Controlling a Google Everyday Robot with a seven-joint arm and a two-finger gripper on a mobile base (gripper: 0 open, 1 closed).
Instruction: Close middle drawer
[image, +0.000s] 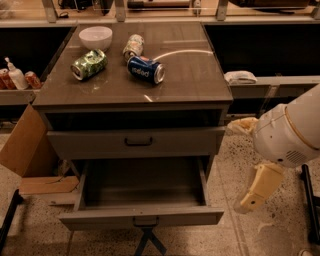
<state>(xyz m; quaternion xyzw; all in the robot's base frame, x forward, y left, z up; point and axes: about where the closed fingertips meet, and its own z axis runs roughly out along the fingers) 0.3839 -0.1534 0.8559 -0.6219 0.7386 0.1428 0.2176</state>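
Note:
The middle drawer (142, 218) of the grey cabinet (135, 95) is pulled far out toward me and its inside looks empty. Its low front panel carries a small dark handle at the centre. The top drawer (137, 142) above it is pushed in. The lowest drawer is out of view. My gripper (256, 189) hangs from the white arm (290, 132) at the right. It is beside the open drawer's right front corner, a little apart from it, and holds nothing.
On the cabinet top lie a white bowl (95, 36), a green can (89, 64), a blue can (145, 69) and a pale can (133, 45). A cardboard box (27, 145) leans at the left. A bottle stands on the left shelf. A white cloth (240, 77) lies on the right shelf.

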